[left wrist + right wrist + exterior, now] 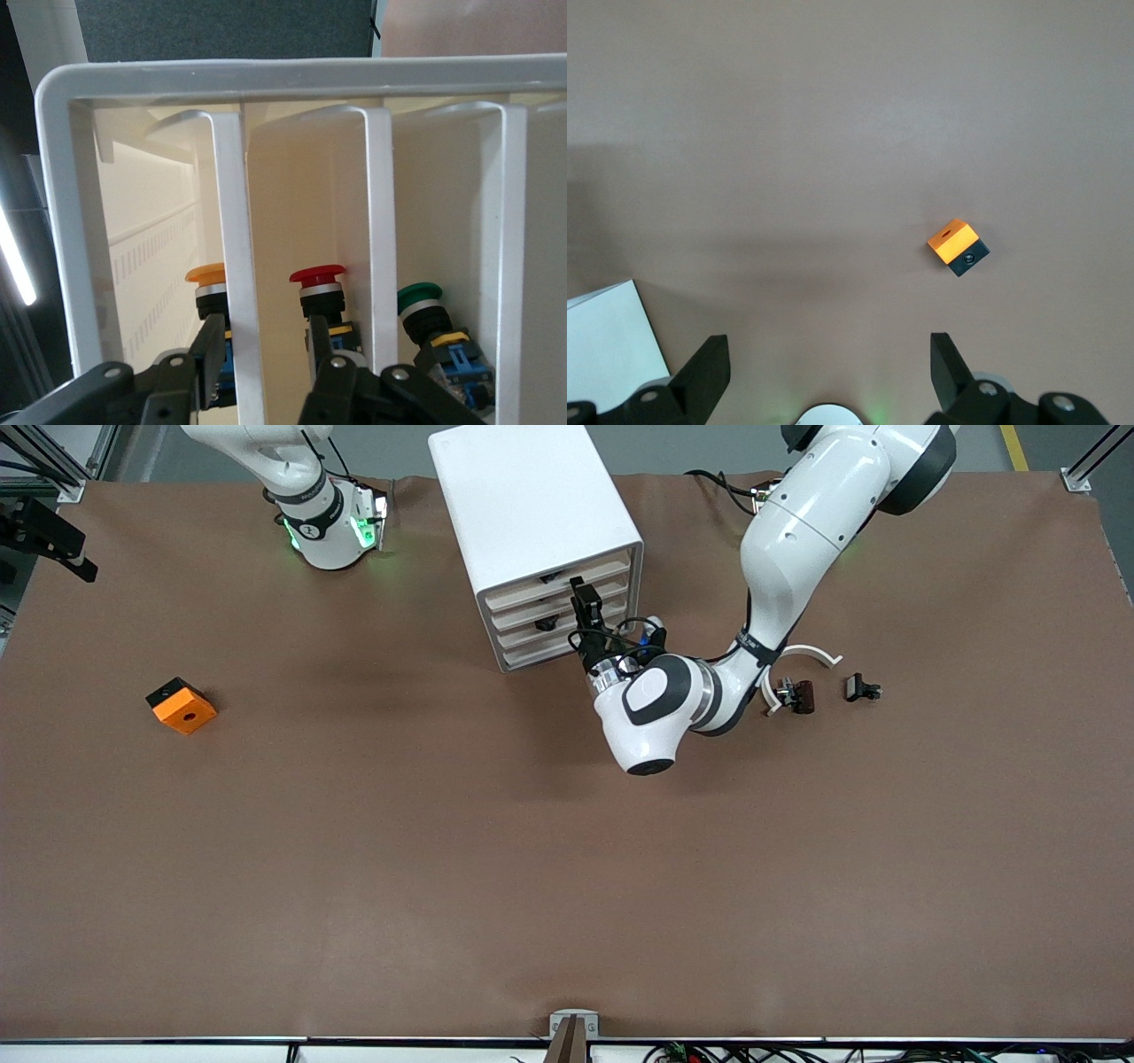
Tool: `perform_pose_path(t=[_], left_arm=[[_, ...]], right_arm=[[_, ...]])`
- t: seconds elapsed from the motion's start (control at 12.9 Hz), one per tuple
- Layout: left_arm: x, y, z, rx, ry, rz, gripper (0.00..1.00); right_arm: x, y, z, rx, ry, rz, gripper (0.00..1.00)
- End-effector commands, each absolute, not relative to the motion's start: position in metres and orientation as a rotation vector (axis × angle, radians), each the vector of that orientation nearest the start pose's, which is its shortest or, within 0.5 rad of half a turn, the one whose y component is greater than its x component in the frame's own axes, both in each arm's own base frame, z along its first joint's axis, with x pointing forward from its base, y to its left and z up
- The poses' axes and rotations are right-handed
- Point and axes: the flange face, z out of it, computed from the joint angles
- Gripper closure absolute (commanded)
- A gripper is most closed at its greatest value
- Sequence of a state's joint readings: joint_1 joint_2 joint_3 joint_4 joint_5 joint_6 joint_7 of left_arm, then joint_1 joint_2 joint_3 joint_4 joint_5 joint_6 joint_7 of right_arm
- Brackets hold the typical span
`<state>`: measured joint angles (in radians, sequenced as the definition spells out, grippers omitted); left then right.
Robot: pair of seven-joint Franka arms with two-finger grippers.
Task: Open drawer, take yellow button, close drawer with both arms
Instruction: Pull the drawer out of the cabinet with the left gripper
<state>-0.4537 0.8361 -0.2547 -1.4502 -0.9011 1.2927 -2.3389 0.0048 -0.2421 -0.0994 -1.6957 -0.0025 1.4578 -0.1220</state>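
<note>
The white cabinet [532, 505] stands near the robots' bases, its beige drawer fronts facing the front camera. My left gripper [580, 593] is at the top drawer [532, 591]. In the left wrist view my left gripper [264, 341] is open, its fingers either side of a white drawer edge [232, 221], with a gap on one side. The button [206, 273], orange-yellow capped, sits inside beside that edge. My right gripper [828, 367] waits open and empty over the table by its base.
A red button [317, 277] and a green button [420, 297] sit in the neighbouring drawers. An orange block [182, 706] lies toward the right arm's end. A white curved ring [802, 660] and small black parts [861, 688] lie beside the left arm.
</note>
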Motion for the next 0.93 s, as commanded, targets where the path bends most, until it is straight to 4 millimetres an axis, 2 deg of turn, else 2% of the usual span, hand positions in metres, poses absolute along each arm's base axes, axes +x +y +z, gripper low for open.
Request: perform_pose_path(t=[0.0, 0.15, 0.23, 0.54, 0.85], left_arm=[[0.436, -0.470, 0.233, -1.125, -1.526, 1.367, 0.78], [0.442, -0.464, 0.232, -1.119, -1.539, 1.369, 0.97], [0.442, -0.465, 0.232, -1.114, -1.539, 1.375, 1.00], [0.460, -0.451, 0.233, -1.089, -1.582, 1.382, 1.00], [0.507, -0.415, 0.245, -1.083, -1.681, 1.429, 1.00]], right_arm=[[0.461, -0.054, 0.678, -3.116, -0.084, -0.030, 0.00], [0.461, -0.053, 0.679, -3.116, -0.077, -0.032, 0.00], [0.461, -0.053, 0.679, -3.116, -0.074, -0.034, 0.00], [0.462, -0.054, 0.678, -3.119, -0.071, -0.041, 0.00], [0.462, -0.056, 0.674, -3.118, -0.017, -0.024, 0.00]])
